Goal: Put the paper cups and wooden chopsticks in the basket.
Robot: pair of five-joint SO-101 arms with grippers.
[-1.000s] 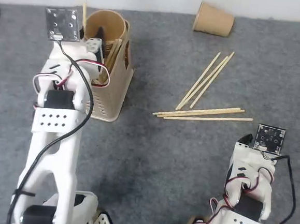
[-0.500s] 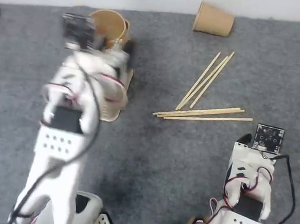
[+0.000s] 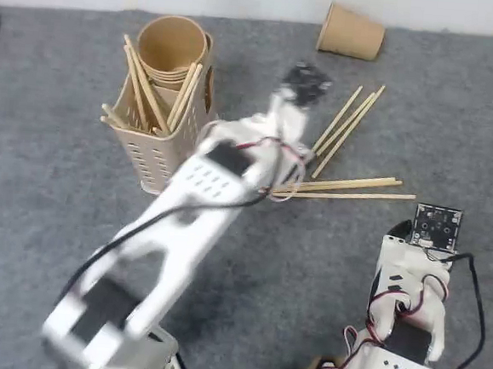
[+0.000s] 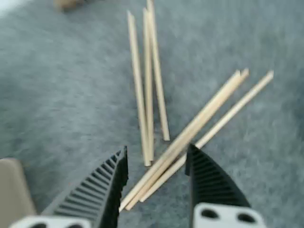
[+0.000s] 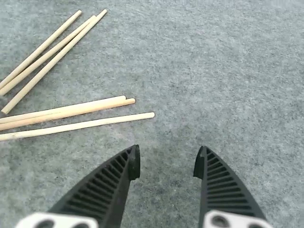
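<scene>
A beige slotted basket (image 3: 159,156) stands at the back left, holding nested paper cups (image 3: 170,46) and several chopsticks (image 3: 139,82). One more paper cup (image 3: 351,32) lies on its side at the far edge. Loose wooden chopsticks lie mid-table in a slanted bunch (image 3: 340,132) (image 4: 147,85) and a flat bunch (image 3: 349,188) (image 4: 213,114) (image 5: 71,116). My left arm (image 3: 231,162) stretches over to them. Its gripper (image 4: 156,154) is open just above the ends of the flat bunch, holding nothing. My right gripper (image 5: 167,154) is open and empty over bare carpet, near the flat bunch's tips.
Grey carpet (image 3: 249,262) covers the table. The right arm (image 3: 414,283) sits at the front right. A pale wall edge runs along the back behind the loose cup. Open carpet lies between the basket and the right arm.
My left arm swung from above the basket rightward to the loose chopsticks, uncovering the basket. The right arm has not moved.
</scene>
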